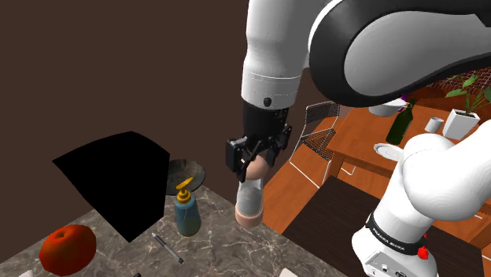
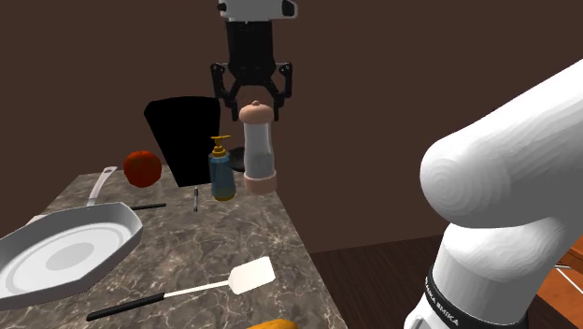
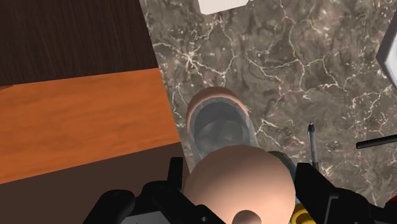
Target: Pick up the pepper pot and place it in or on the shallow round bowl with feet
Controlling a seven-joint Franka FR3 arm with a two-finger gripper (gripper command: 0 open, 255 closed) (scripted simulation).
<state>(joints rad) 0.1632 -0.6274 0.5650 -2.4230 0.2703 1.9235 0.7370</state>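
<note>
My claw [image 2: 255, 106] grips the rounded head of the pepper pot [image 2: 259, 150], near the counter [image 2: 234, 234] edge. If that smooth head slips, the pot may topple off the edge, or clip the soap bottle [image 2: 221, 176] before reaching the bowl [image 1: 187, 168].

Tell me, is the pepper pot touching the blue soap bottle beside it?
Apart: the second exterior view shows a clear gap between pepper pot and soap bottle.

We count one clear pepper pot [image 2: 257, 150] with tan cap and base, one blue pump bottle [image 2: 221, 176] with yellow nozzle, one round red fruit [image 2: 142, 166], one grey frying pan [image 2: 65, 257], one white black-handled spatula [image 2: 250, 277], one shallow grey bowl [image 1: 189, 169].
</note>
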